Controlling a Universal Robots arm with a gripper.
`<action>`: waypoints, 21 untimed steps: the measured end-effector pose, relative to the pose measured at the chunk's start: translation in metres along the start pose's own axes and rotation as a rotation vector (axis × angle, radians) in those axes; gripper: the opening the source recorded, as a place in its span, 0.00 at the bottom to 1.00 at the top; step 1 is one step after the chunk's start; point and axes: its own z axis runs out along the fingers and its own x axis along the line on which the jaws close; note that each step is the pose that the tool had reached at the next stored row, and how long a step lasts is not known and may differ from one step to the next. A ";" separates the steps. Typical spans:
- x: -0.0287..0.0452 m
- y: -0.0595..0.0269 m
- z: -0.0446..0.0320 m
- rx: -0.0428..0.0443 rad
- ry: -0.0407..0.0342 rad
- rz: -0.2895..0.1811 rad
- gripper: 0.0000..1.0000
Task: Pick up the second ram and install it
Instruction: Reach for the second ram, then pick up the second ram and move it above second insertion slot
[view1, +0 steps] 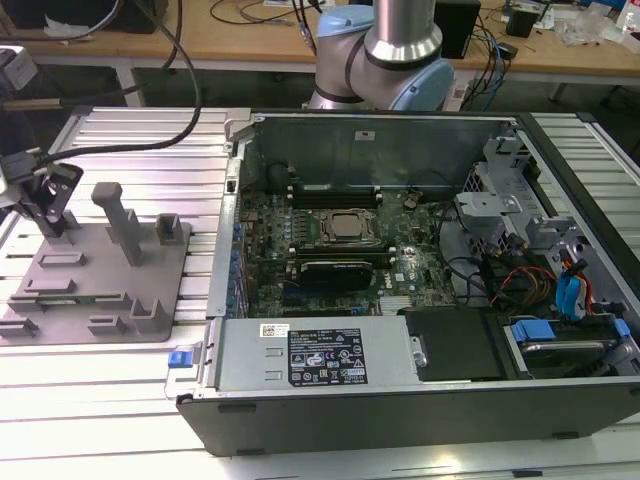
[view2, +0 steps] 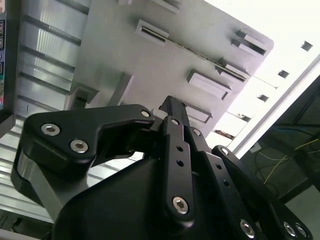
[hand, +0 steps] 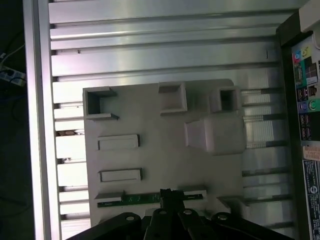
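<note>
1. The black claw (view1: 52, 226) hangs at the exterior view's left, over the grey moulded fixture (view1: 110, 290) on the ribbed metal counter (view1: 150, 140). It is closed.
2. The long green circuit-board ram stick (hand: 135, 199) stands on edge in the fixture's slot, under the claw's tip in the first wrist view. Contact is unclear. Risk: a skewed or off-centre grip could jam the stick or drag the fixture.
3. Inside the open grey computer case (view1: 380, 130), the black memory slots (view1: 330, 190) sit close together. Risk: a tilted stick could miss its slot or strain it.
</note>
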 end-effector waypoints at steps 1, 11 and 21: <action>0.0005 -0.0037 0.0012 0.0000 0.0001 0.000 0.08; 0.0030 -0.0118 0.0100 0.0000 0.0001 0.000 0.08; 0.0034 -0.0118 0.0101 0.0002 0.0001 0.000 0.08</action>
